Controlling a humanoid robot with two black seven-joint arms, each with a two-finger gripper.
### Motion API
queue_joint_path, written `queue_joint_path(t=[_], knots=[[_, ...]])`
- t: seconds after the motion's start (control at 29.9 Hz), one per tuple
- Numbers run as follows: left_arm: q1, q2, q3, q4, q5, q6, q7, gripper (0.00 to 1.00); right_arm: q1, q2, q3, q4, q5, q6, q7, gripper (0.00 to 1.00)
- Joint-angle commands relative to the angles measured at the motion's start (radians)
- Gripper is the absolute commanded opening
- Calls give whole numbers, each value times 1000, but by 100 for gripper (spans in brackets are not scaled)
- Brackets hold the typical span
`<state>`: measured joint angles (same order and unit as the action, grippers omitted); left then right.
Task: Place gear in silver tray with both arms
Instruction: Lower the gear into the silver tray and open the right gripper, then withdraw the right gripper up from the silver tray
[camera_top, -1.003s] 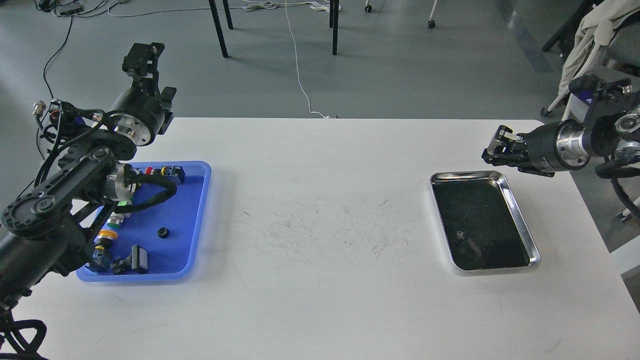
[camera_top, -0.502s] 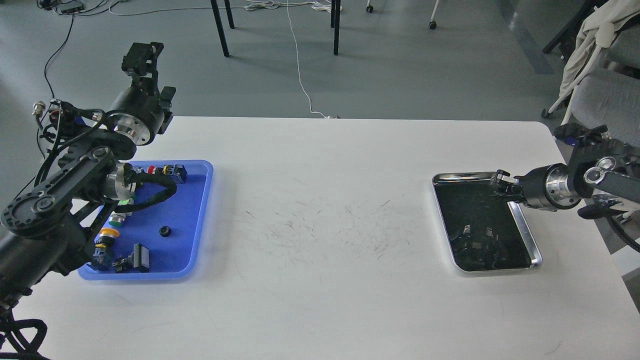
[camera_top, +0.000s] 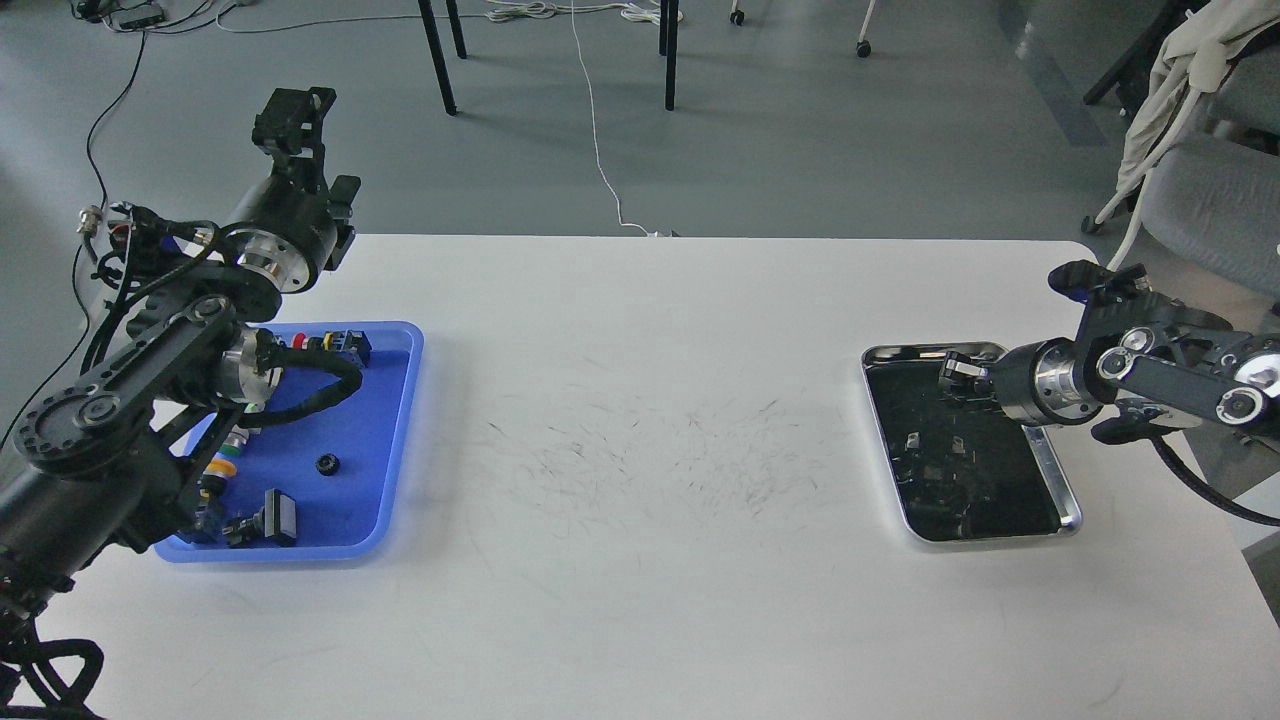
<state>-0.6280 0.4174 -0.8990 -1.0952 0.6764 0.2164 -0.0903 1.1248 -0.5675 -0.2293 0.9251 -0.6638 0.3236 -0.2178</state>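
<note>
Your silver tray (camera_top: 1052, 470) lies flat on the right side of the white tabletop (camera_top: 640, 450), and your right gripper (camera_top: 955, 375) reaches in over its far half, seen too dark and small for you to tell whether its fingers are apart or together. The small black ring (camera_top: 326, 464) sits in the blue tray (camera_top: 400, 400) on the left. Your left gripper (camera_top: 290, 110) is raised past the table's far edge, its fingers equally unreadable.

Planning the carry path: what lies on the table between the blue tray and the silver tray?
Head view: only bare white tabletop with dark scuff marks separates the blue tray from the silver tray.
</note>
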Motion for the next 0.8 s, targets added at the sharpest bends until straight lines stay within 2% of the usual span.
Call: queue_joint_path(t=[0.0,0.07,0.17,0.2,0.23,0.27,0.47,0.67,0.77], knots=[[-2,0,0,2,0,0,0,98,0,9,-4,-5,0,0,0,16],[-4,0,0,5,0,0,1,98,0,9,-5,-5,0,2,0,23],[-6,0,0,8,0,0,0,98,0,9,-7,-2,1,6,0,41],[-9,0,0,9,0,0,0,98,0,9,-7,-2,3,6,0,57],[-9,0,0,14,0,0,0,98,0,9,-7,3,3,6,0,78],[-9,0,2,18,0,0,0,98,1,9,-5,6,6,6,0,94],[-12,9,3,20,-1,0,6,98,4,-9,70,9,13,6,1,95],[-12,63,3,8,9,-6,18,98,-6,-81,378,29,21,11,11,96],[-12,110,3,-15,9,-18,41,98,-25,-87,548,37,58,3,9,96]])
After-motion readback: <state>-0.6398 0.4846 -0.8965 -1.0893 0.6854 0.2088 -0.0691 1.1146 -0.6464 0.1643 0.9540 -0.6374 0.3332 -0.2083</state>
